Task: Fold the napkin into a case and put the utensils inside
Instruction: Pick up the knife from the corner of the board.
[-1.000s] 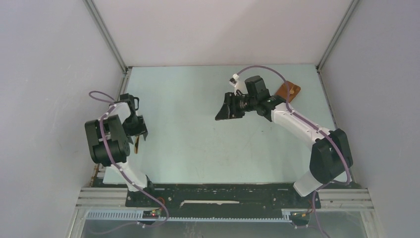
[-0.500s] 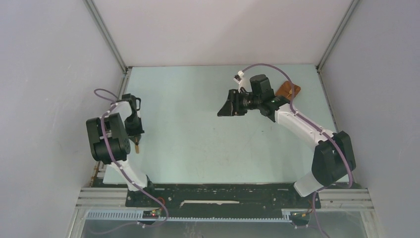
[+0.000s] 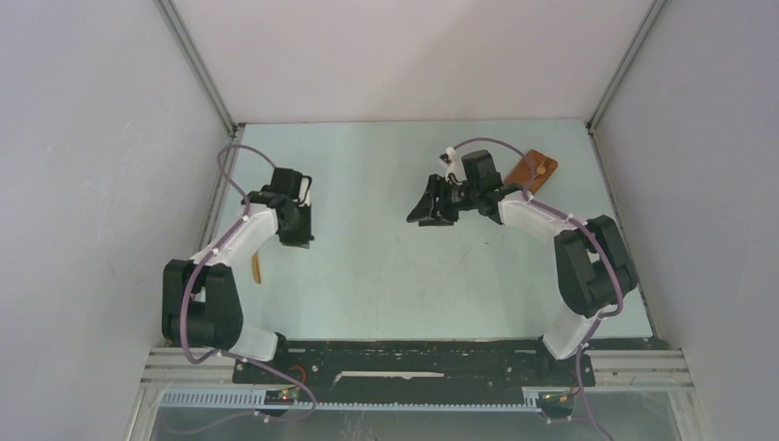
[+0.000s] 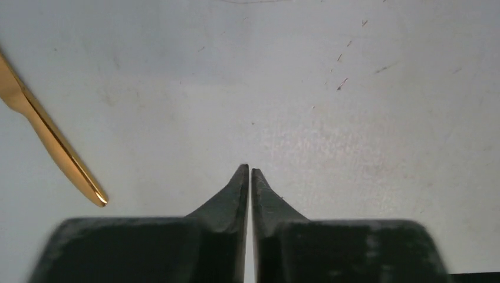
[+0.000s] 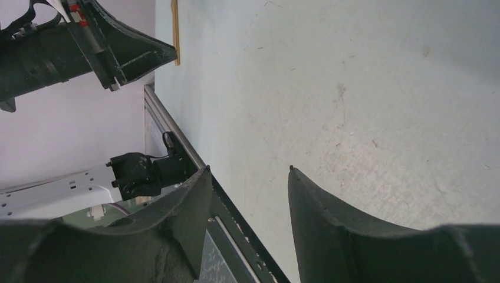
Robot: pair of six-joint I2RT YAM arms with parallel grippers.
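Seen from above, my right arm [image 3: 528, 213] covers the cloth [image 3: 530, 173] at its seven o'clock corner, and the pale mark [image 3: 548, 167] on the cloth is too small to name. In my left wrist view the gold knife [image 4: 50, 138] runs off the edge at ten o'clock.

A pale, scuffed table [image 3: 367, 276] sits between plain grey walls [image 3: 83, 138].
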